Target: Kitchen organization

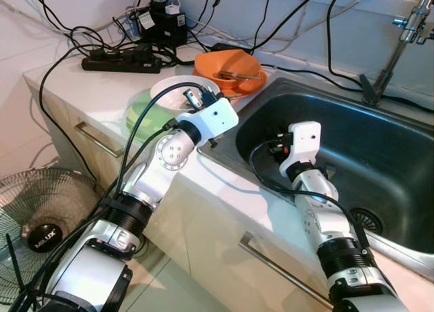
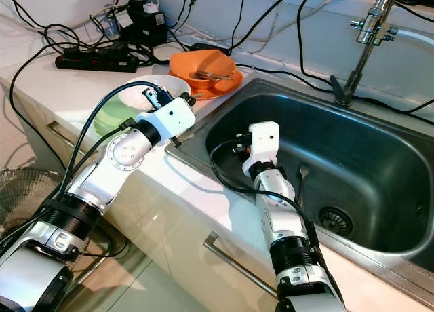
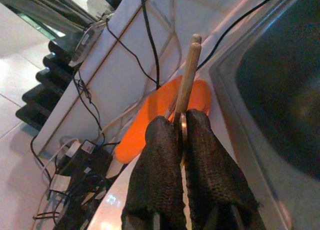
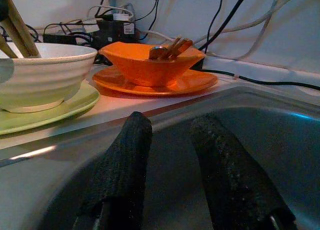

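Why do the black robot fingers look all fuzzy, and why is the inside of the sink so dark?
In the left wrist view the left gripper, shut on wooden chopsticks, sits too near the lens, so it blurs. In the right wrist view the open right gripper blurs likewise, while the orange bowl looks sharp. In the left eye view the sink lies shaded, its rim glinting.

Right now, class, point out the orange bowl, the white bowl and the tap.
orange bowl (image 4: 150, 65): right wrist view, front wall.
white bowl (image 4: 47, 82): right wrist view, ribbed side.
tap (image 2: 363, 51): right eye view, upright pipe.

Left pincer (image 3: 181, 140) clamped, right pincer (image 4: 172, 145) spread
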You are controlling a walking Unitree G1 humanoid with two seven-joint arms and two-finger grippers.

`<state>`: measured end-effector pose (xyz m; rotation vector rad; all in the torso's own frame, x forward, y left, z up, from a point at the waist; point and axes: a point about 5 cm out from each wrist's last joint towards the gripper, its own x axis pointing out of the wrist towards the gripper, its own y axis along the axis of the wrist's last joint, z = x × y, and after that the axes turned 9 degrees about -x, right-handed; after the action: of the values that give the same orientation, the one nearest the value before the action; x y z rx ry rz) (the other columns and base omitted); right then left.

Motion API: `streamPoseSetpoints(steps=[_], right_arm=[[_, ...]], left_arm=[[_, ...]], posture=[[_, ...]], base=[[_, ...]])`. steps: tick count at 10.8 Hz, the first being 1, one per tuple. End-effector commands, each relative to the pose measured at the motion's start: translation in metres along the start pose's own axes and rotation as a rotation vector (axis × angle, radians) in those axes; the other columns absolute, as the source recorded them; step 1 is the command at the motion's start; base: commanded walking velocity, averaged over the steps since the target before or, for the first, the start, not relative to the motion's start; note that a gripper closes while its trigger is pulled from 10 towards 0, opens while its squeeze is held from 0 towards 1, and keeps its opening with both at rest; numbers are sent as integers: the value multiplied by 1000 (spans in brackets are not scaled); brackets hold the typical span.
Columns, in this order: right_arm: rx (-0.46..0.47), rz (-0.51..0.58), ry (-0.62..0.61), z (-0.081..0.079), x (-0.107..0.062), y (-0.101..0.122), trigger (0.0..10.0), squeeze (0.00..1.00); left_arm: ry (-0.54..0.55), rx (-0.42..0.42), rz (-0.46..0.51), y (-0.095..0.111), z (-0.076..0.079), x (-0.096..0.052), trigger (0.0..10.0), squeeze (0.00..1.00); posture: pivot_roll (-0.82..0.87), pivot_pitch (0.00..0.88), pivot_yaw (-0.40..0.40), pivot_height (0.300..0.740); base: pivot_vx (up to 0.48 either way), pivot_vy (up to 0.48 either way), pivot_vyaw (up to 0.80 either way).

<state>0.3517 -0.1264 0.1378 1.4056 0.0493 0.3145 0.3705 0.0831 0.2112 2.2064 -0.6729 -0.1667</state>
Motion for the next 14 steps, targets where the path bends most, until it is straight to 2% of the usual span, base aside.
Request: streamPoseSetpoints(steps=[1,2,3,4,8,13,14], right_arm=[[-2,2,6,-1,2,1,10000,0],[-2,1,7,0,3,1,10000,0],[-2,0,7,-1,3,1,10000,0],[-1,-1,8,-1,3,1,10000,0],[-1,-1,5,-1,3,1,10000,0],[0,-2,8,-2,3,1,10000,0],[1,-2,7,-1,3,1,10000,0]], left_arm=[[-11,-18,-27,-6,2,-3,10000,0],[-10,-21,-30,-6,2,-3,10000,941],[-6,-14,-31,-6,2,-3,10000,902],[-1,-2,-35,-6,1,-3,10000,0],[-8,-1,-39,-6,0,-4,10000,0],[-220,-8,6,1,11,-17,10000,0],[-208,-6,5,1,8,-18,10000,0]], posture=[[176,0,13,740],[177,0,11,740],[179,0,9,740],[179,0,9,740],[180,0,11,740],[184,0,9,740],[184,0,9,740]], base=[[0,0,0],[0,0,0],[0,0,0],[0,0,0],[0,0,0],[0,0,0],[0,0,0]])
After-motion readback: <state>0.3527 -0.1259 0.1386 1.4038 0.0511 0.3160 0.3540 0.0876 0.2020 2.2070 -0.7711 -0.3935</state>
